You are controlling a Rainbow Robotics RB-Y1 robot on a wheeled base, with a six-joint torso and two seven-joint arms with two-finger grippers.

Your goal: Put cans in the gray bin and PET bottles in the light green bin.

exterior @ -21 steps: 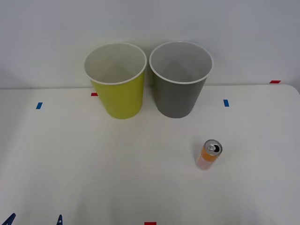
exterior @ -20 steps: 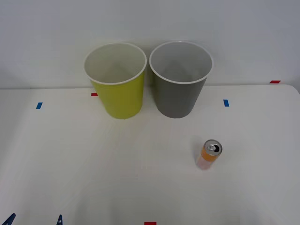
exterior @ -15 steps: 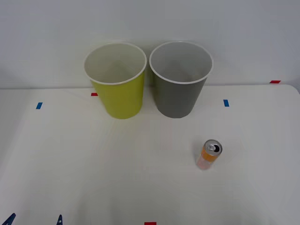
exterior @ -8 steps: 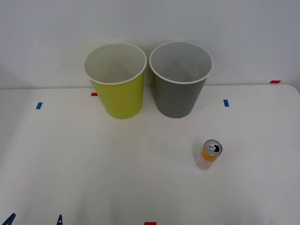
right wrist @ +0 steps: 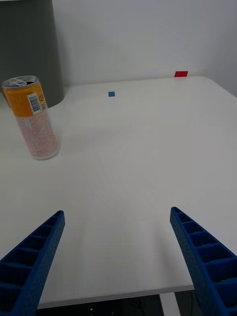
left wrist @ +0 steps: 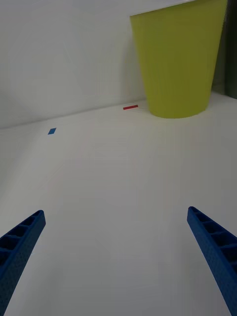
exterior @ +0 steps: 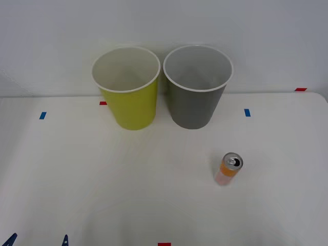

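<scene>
Orange can (exterior: 228, 168) standing upright on the white desk (exterior: 128, 174), long axis vertical, silver top with pull tab facing up. Sits on the robot's right half, well in front of the gray bin (exterior: 197, 87) and slightly to the right of it. Nothing touching it. Seen again from the right wrist (right wrist: 32, 117), upright, barcode side showing, with the gray bin's wall (right wrist: 30, 47) rising just behind.

Right end effector (right wrist: 121, 256) low near the desk's front edge, blue ribbed fingers spread wide, nothing between them. Can ahead of it and off toward the robot's left, well apart, outside the line between the fingers. Clearly the nearer arm: probably a reach forward with a shift toward the can, then a side grasp around the upright body.

Left end effector (left wrist: 118, 261) also spread wide and empty, low over the desk's left half, facing the light green bin (left wrist: 178, 57); its blue fingertips peeking in at the front view's bottom left corner (exterior: 36, 240). Green bin (exterior: 126, 87) standing beside the gray one, rims almost touching. Both bins apparently empty; no bottle to be spotted on the desk.
</scene>
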